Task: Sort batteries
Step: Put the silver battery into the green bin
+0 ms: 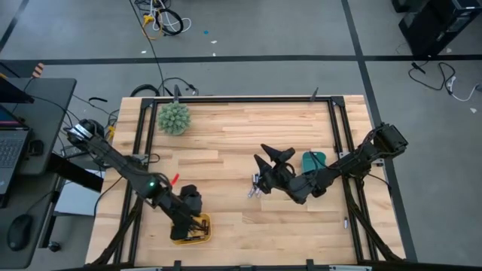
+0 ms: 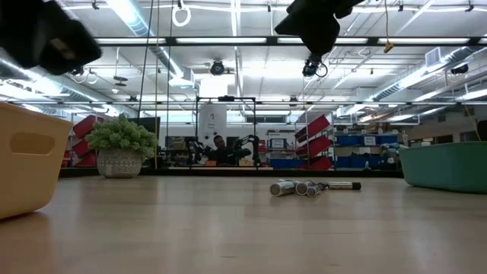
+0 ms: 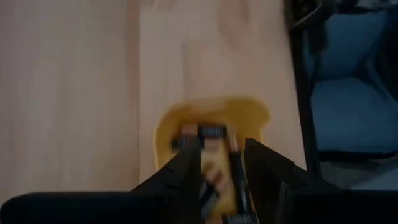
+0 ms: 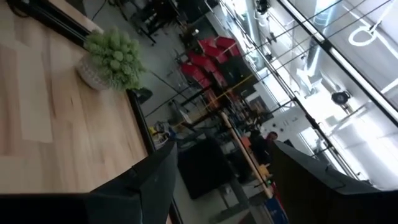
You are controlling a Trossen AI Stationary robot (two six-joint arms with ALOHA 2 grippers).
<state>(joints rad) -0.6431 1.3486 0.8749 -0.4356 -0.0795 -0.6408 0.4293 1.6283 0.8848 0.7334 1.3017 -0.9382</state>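
- Left gripper (image 3: 221, 180) hung over yellow tray (image 1: 202, 235), fingers apart, gripping nothing, several batteries (image 3: 211, 132) already inside.
- Right gripper (image 4: 221, 180) partly open, empty; loose batteries (image 2: 297, 187) still unsorted.

- The tray (image 1: 191, 229) beneath the left gripper (image 1: 197, 223) is yellow, holding dark batteries (image 3: 210, 132).
- The tray (image 1: 315, 160) behind the right gripper (image 1: 273, 159) is teal.
- The loose batteries (image 2: 295, 187) below that gripper are silvery-grey.
- The potted plant (image 1: 174, 118) is green.
- The table (image 1: 226, 143) is pale striped wood.
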